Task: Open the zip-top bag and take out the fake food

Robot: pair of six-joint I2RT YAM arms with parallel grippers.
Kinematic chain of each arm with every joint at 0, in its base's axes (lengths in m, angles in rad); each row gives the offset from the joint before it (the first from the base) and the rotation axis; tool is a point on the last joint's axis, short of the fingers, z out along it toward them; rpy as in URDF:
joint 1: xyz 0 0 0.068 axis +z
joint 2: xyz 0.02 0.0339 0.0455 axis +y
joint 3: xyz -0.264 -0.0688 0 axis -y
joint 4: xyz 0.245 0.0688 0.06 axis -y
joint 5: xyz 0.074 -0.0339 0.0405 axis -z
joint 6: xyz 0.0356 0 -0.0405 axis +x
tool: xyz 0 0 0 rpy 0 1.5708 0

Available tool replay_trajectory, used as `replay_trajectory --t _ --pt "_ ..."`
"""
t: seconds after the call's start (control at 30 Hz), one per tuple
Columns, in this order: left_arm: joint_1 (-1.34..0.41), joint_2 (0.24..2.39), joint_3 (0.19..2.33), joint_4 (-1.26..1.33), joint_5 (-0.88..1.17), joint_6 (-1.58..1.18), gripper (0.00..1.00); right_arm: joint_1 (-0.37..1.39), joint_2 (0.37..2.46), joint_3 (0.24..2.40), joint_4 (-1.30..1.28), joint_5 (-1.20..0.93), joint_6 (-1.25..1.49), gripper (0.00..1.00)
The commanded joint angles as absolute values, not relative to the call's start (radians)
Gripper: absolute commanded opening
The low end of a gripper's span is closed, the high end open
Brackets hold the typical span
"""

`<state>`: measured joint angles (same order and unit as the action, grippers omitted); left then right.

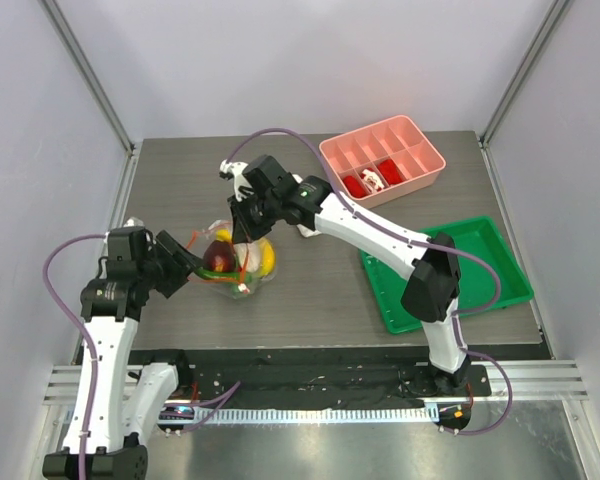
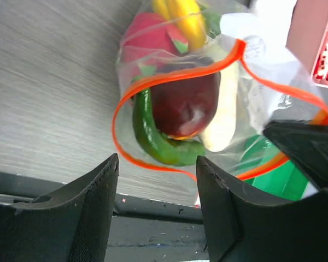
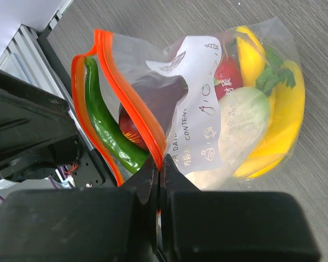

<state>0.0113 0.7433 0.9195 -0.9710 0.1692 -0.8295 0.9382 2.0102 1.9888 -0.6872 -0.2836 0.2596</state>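
**A:** Entry one, nearest: left hand (image 2: 157,169). Condition?

**B:** Recorded as spread, with nothing held. The near lip of the zip-top bag (image 3: 199,109) is seen just beyond its fingertips, not pinched.

**A:** Bag: location and condition?

**B:** Logged as held up above the counter (image 1: 310,300) by the right hand, left of centre, between the two hands. The orange zip strip (image 2: 115,123) is parted into an open loop, so the opening step is judged done, or very nearly.

**A:** Contents?

**B:** Five pieces of fake food (image 1: 242,258) are listed, all inside the bag. The green pepper (image 2: 153,136) and dark red fruit (image 2: 186,103) are at the mouth, with the white oblong vegetable (image 2: 224,120) beside them. The banana (image 2: 186,16) and dragon fruit (image 2: 147,43) are deeper in. Removal is judged not yet begun, so that whole step is left.

**A:** Right hand (image 3: 159,164)?

**B:** Entered as pressed together on the far lip of the strip, by which the mouth is held apart.

**A:** Farther back?

**B:** A green tray (image 1: 450,270) and, beyond it, a pink divided tray (image 1: 400,135) are noted, both well apart from the bag.
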Motion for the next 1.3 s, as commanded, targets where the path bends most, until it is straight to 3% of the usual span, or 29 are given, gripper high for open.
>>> replay_trajectory --t 0.0,0.07,0.1,0.27,0.37,0.4,0.67,0.77,1.17,1.27 --pt "0.011 0.706 0.969 -1.011 0.111 -0.837 0.52 0.936 2.023 2.095 -0.690 -0.304 0.295 0.01" --pt "0.009 0.689 0.985 -0.993 0.100 -0.867 0.29 0.936 2.025 2.103 -0.701 -0.301 0.296 0.01" --pt "0.011 0.693 0.992 -0.982 0.110 -0.894 0.24 0.937 2.022 2.102 -0.703 -0.298 0.299 0.01" --pt "0.011 0.764 1.014 -0.952 0.134 -0.991 0.29 0.937 2.022 2.086 -0.701 -0.291 0.293 0.01" --pt "0.011 0.819 1.063 -1.050 -0.041 -1.019 0.51 0.937 2.019 2.071 -0.696 -0.291 0.293 0.01" --pt "0.011 0.837 1.071 -1.033 -0.047 -0.990 0.53 0.937 2.016 2.068 -0.693 -0.291 0.291 0.01" --pt "0.011 0.914 1.077 -0.893 -0.029 -0.744 0.36 0.937 2.003 2.065 -0.692 -0.304 0.284 0.01" --pt "0.011 0.943 1.043 -0.812 0.033 -0.710 0.48 0.936 2.000 2.065 -0.692 -0.308 0.279 0.01" --pt "0.012 0.986 0.993 -0.755 0.020 -0.641 0.45 0.934 1.990 2.062 -0.690 -0.322 0.275 0.01" --pt "0.011 0.980 0.962 -0.755 0.021 -0.666 0.51 0.933 1.990 2.063 -0.689 -0.328 0.285 0.01"
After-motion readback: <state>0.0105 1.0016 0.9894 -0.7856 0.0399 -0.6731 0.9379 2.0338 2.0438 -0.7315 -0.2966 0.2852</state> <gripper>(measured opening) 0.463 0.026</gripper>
